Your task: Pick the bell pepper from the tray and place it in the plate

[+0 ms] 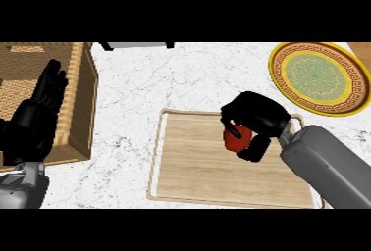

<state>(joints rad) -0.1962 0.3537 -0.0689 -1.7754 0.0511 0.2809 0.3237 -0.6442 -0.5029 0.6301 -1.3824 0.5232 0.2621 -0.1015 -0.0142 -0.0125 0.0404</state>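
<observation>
A red bell pepper (235,139) sits within the curled fingers of my right hand (255,117), over the upper right part of the light wooden tray (196,171). Most of the pepper is hidden by the hand, and I cannot tell whether it still touches the tray. The plate (319,76), yellow-rimmed with a green patterned centre, lies at the upper right, beyond the tray's far right corner. My left hand (36,117) rests open at the left edge, fingers pointing up.
A wooden crate with a woven bottom (80,98) stands at the left, partly under my left hand. A dark object (134,45) shows at the top edge. White marble counter (145,88) lies between crate, tray and plate.
</observation>
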